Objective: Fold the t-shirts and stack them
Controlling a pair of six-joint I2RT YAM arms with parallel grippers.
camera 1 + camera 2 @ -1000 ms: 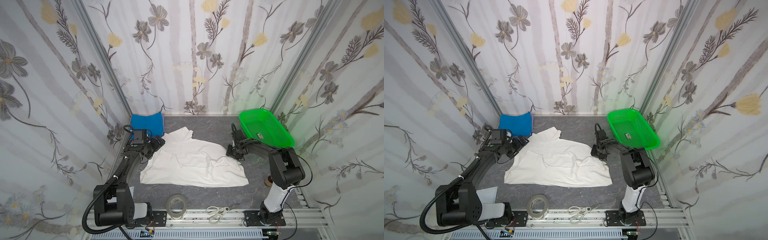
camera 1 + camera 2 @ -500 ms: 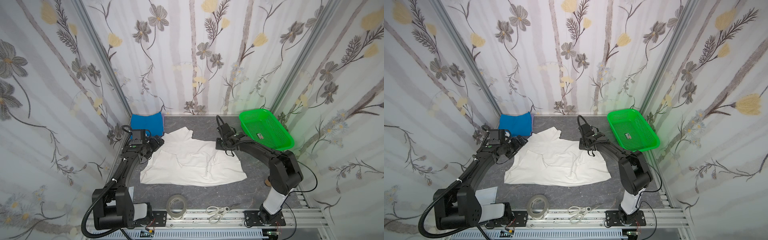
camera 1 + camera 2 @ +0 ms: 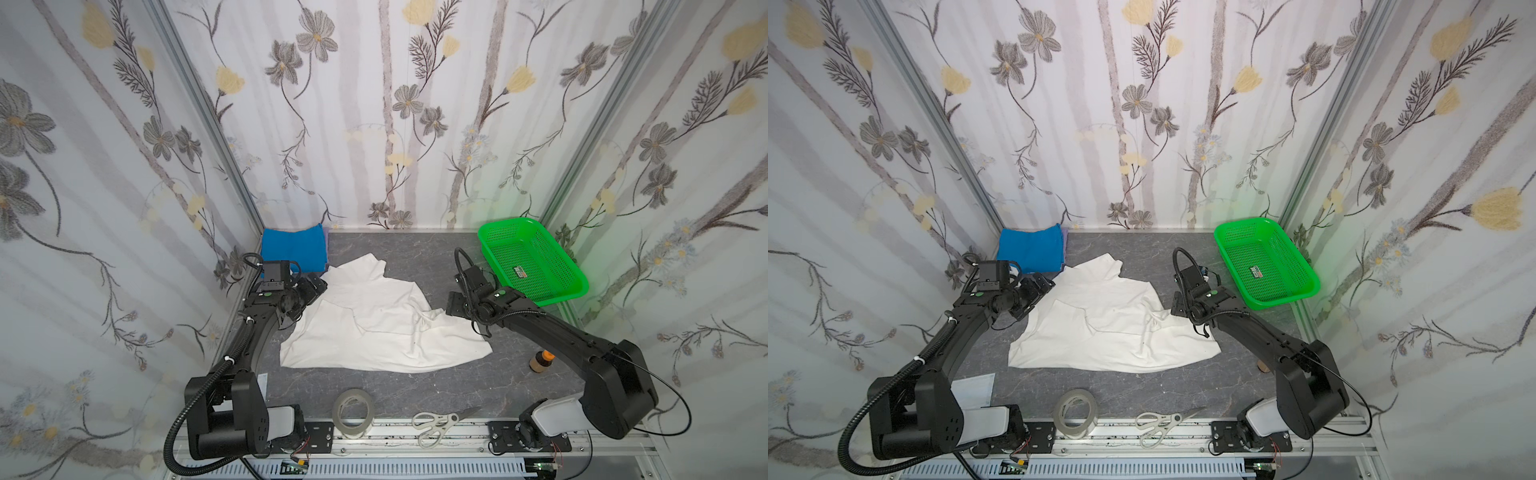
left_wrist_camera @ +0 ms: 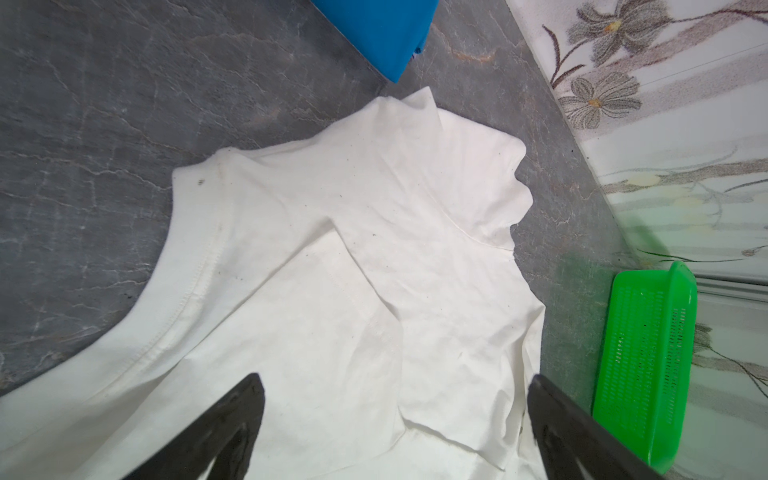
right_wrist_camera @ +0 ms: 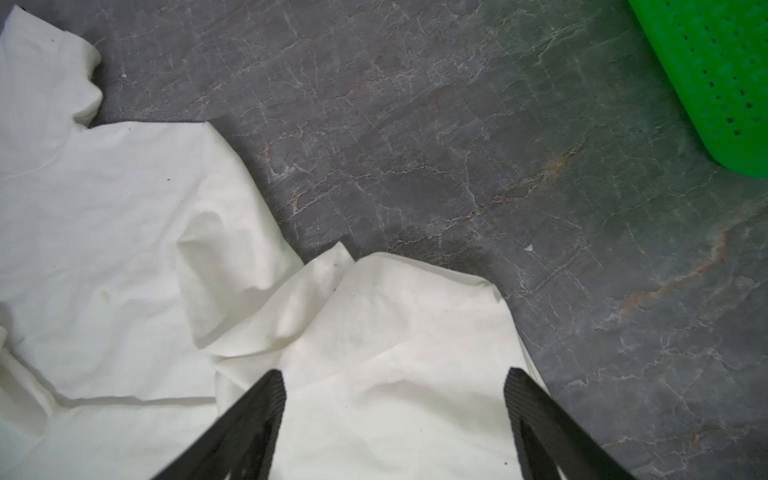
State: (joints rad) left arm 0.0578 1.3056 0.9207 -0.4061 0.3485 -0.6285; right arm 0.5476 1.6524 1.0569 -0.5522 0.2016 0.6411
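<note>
The right claw [image 5: 392,374] hangs with its jaws spread wide and nothing between them, poised over the right-hand edge of the white t-shirt [image 3: 374,328]. The shirt lies rumpled and unfolded across the middle of the dark marbled table [image 3: 415,257]. Whether the claw's fingertips touch the cloth cannot be told. Across the garment, the left claw [image 4: 395,378] is just as wide and just as empty, poised above the opposite side near a double-stitched edge [image 4: 183,266].

Just outward of the right claw, toward the back corner, sits the green mesh basket [image 3: 509,225], apart from the shirt with bare table between them. A small printed label [image 3: 519,272] shows on its floor. The right arm [image 3: 561,336] runs just in front of the basket's near corner. Just beyond the left claw, in the other back corner, the folded blue t-shirt [image 3: 293,249] lies flat against the wall, close to an upturned flap of the white one.

Farther out, back along the right arm, a small brown bottle with an orange cap [image 3: 540,361] stands beside it, well clear of the shirt. A roll of tape [image 3: 352,411] and white-handled scissors [image 3: 440,422] lie near each other at the front edge by the mounting rail [image 3: 415,440]. Flowered wallpaper panels [image 3: 374,124] enclose the cell on three sides.
</note>
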